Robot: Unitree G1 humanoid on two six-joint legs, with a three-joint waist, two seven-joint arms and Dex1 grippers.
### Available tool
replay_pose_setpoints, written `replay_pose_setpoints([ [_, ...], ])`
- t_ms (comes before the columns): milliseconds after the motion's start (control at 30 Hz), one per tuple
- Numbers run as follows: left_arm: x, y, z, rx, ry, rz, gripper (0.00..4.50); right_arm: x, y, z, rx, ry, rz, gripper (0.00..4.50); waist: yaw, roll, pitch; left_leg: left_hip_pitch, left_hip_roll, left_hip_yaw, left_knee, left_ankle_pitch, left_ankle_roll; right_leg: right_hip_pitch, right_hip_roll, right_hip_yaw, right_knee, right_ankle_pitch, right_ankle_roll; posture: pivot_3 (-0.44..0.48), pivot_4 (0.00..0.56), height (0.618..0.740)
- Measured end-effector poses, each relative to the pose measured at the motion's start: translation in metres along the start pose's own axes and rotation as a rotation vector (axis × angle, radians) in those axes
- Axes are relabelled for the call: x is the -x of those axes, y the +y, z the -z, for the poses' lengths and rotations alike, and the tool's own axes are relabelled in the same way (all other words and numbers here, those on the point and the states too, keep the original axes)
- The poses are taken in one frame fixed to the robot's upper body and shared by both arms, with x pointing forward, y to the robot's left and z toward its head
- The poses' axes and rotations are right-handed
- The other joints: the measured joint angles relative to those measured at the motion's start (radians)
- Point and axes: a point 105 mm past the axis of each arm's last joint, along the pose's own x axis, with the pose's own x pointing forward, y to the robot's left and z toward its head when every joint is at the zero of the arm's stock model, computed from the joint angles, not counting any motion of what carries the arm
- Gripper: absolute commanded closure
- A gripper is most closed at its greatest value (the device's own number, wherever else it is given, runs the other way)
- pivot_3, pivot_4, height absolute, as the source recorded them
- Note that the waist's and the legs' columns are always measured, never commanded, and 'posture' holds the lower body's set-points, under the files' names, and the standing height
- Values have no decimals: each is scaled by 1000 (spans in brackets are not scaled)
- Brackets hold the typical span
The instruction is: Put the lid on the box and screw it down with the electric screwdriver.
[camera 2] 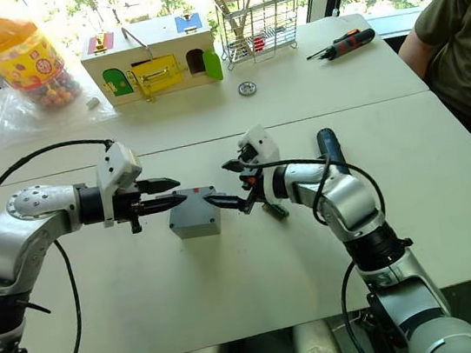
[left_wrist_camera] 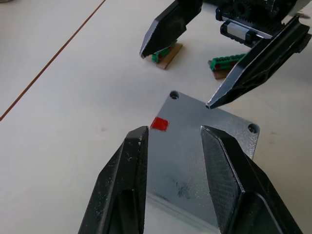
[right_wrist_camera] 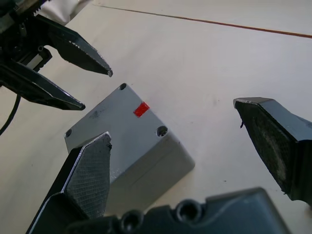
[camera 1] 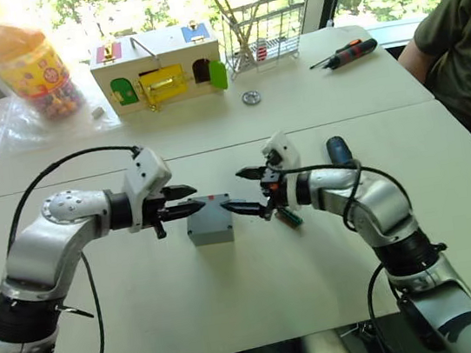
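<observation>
Left eye view: the box (camera 1: pixel 209 221) sits mid-table (camera 1: pixel 299 132) with the lid (camera 1: pixel 209 205) on top; the left gripper (camera 1: pixel 188 199) hovers at its 9 o'clock, fingers parted and empty; the right gripper (camera 1: pixel 239 191) at its 3 o'clock, wide open, empty; the electric screwdriver (camera 1: pixel 340 152) lies beyond the right forearm, at the box's 2 o'clock; a wooden house (camera 1: pixel 159 67) stands at 12. Left wrist view: both fingers (left_wrist_camera: pixel 122 190) over the lid's near edge, a red sticker (left_wrist_camera: pixel 159 124) between their tips. Right wrist view: one finger (right_wrist_camera: pixel 87 180) beside the box wall, the other well clear.
</observation>
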Motion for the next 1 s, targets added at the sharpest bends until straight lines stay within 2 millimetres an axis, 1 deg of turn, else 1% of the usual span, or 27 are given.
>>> replay_pose_setpoints([
  [100,-7,-7,-8,-20,-23,54,2793,36,-21,-28,5,-13,90,35,1,0,0,0,0,0,0,0,0,0,-1,0,0,0,0,0,150,740],
  [167,-13,-15,-11,-30,-35,89,2793,69,-37,-40,25,32,168,35,2,0,0,0,0,0,0,0,0,1,-1,0,-1,0,0,0,150,740],
  [200,-15,-17,-11,-35,-38,100,2793,82,-42,-42,27,65,189,35,2,0,0,0,0,0,-1,0,1,1,-2,0,-2,0,0,0,150,740],
  [267,-21,-25,-15,-46,-59,133,2793,112,-47,-41,3,174,209,35,1,0,0,0,0,1,-2,0,1,1,-2,0,-3,0,0,0,150,740],
  [333,-25,-30,-19,-59,-84,158,2793,131,-48,-37,-50,296,207,35,-4,0,0,0,1,2,-1,-1,1,1,-1,1,-3,0,0,0,150,740],
  [400,-29,-37,-26,-88,-112,182,2793,154,-57,-26,-184,452,259,35,-7,0,0,1,1,3,-1,-1,2,2,-1,1,-3,0,0,0,150,740],
  [433,-31,-42,-29,-108,-122,197,2793,166,-62,-18,-264,527,289,35,-4,0,0,1,2,3,-1,-1,2,2,-1,1,-3,0,0,0,150,740],
  [467,-33,-44,-29,-115,-126,207,2793,171,-65,-11,-313,563,295,35,-4,0,0,1,2,3,-1,-1,2,2,-1,1,-4,0,0,0,150,740],
  [500,-34,-46,-30,-116,-128,212,2793,171,-66,-7,-335,574,289,35,-5,0,0,1,2,3,-1,-1,2,2,-1,1,-4,0,0,0,150,740],
  [567,-37,-49,-31,-123,-142,216,2793,166,-73,12,-456,620,278,35,-6,0,0,1,2,5,-1,-1,2,2,-2,2,-4,0,0,0,150,740],
  [733,-41,-54,-29,-120,-154,219,2793,166,-91,37,-675,711,373,35,2,0,0,0,1,4,-1,-1,2,1,-2,2,-4,0,0,0,150,740],
  [867,-38,-53,-24,-129,-138,203,2793,158,-97,49,-732,767,406,35,2,0,0,0,1,4,-1,-1,2,1,-2,2,-4,0,0,0,150,740],
  [1000,-35,-53,-21,-148,-112,200,2793,157,-97,59,-743,834,421,35,2,0,0,-1,1,4,0,-1,2,1,-2,2,-5,0,0,0,150,740],
])
